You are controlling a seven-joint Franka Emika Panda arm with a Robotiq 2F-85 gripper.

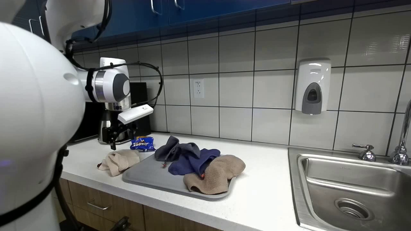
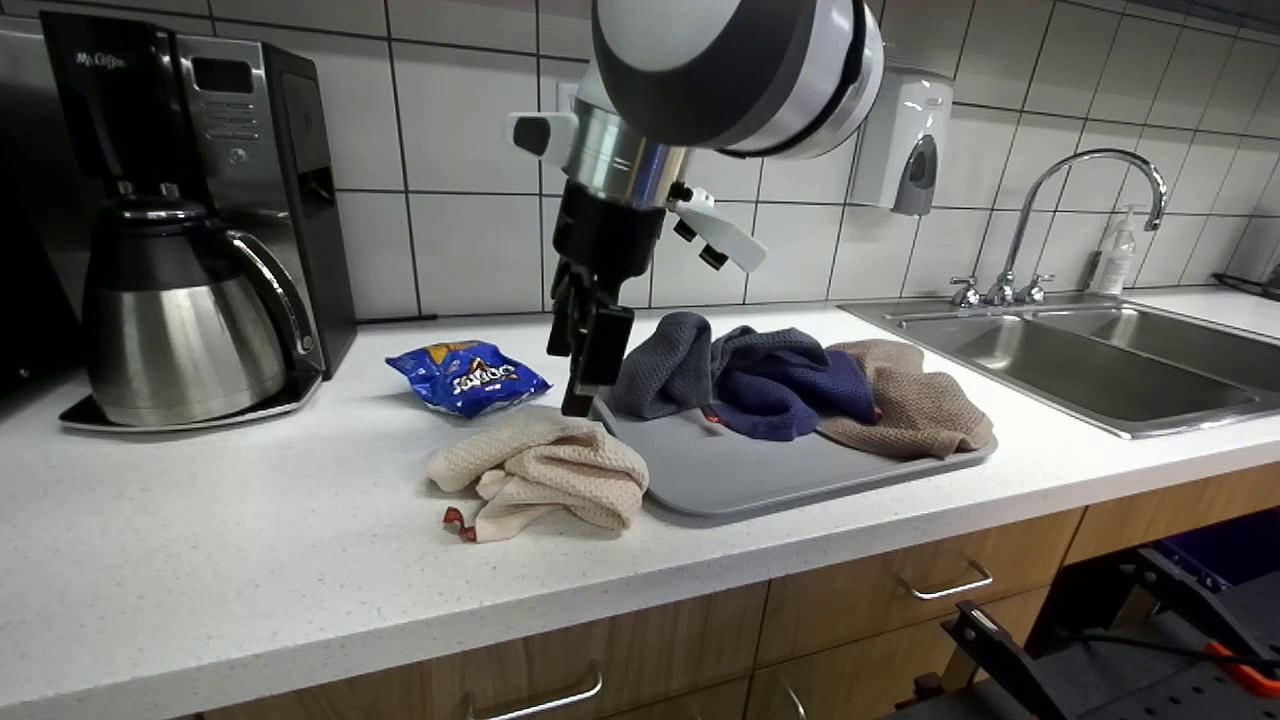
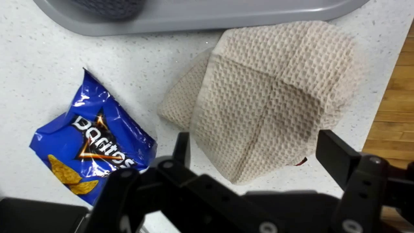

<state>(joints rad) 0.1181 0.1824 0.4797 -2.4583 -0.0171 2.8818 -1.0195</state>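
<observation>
My gripper [image 3: 258,152] is open and empty, its two black fingers wide apart above the counter. In both exterior views the gripper [image 1: 123,138] [image 2: 575,375] hangs above a crumpled cream waffle cloth [image 1: 118,160] [image 2: 560,475], apart from it. In the wrist view the cloth [image 3: 258,97] lies ahead of and between the fingers, a red tag showing at its edge. A blue Doritos bag [image 3: 93,139] [image 2: 468,378] lies beside it. A grey tray [image 2: 720,475] [image 3: 207,16] bears a dark grey cloth [image 2: 665,365], a navy cloth [image 2: 790,390] and a brown cloth [image 2: 920,405].
A coffee maker with a steel carafe [image 2: 190,340] stands near the bag. A steel sink [image 1: 295,179] with a faucet [image 2: 1030,200] lies beyond the tray. A soap dispenser [image 1: 313,86] hangs on the tiled wall. The counter's front edge [image 2: 400,630] runs near the cream cloth.
</observation>
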